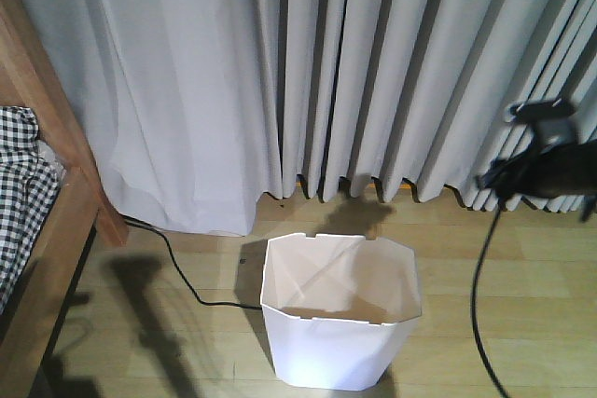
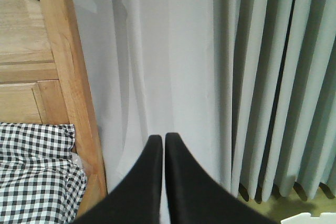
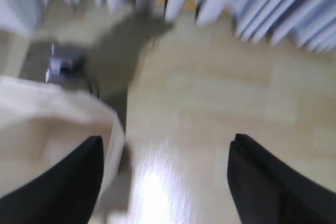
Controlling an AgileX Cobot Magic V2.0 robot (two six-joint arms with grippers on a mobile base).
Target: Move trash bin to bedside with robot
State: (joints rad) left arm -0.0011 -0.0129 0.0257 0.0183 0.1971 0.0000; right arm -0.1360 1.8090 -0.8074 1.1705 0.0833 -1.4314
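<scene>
The trash bin (image 1: pixel 340 323) stands upright on the pale wooden floor (image 1: pixel 457 258), just in front of the long grey curtain (image 1: pixel 308 72). Its faceted rim is open to the top and the cream inside shows. The bed (image 1: pixel 65 221), with its light wooden frame and black-and-white checked bedding (image 1: pixel 23 193), lies to the left of the bin, apart from it with bare floor between. A thin black cable (image 1: pixel 182 277) runs across the floor from the foot of the curtain toward the bin's left side.

The right arm (image 1: pixel 550 170) reaches in above and to the right of the bin, clear of it, with a black cable hanging down from it. In the right wrist view the right gripper (image 3: pixel 165 174) has its two black fingers (image 3: pixel 262 182) spread wide apart with nothing between them; the bin's rim (image 3: pixel 113 129) sits just beside the left-hand finger, though the blur hides whether they touch.

In the left wrist view the left gripper (image 2: pixel 164 142) has its fingers pressed together, tips meeting, holding nothing. It points at the curtain, with the bed frame (image 2: pixel 68 77) and checked bedding to its left and a corner of the bin at the lower right edge.
</scene>
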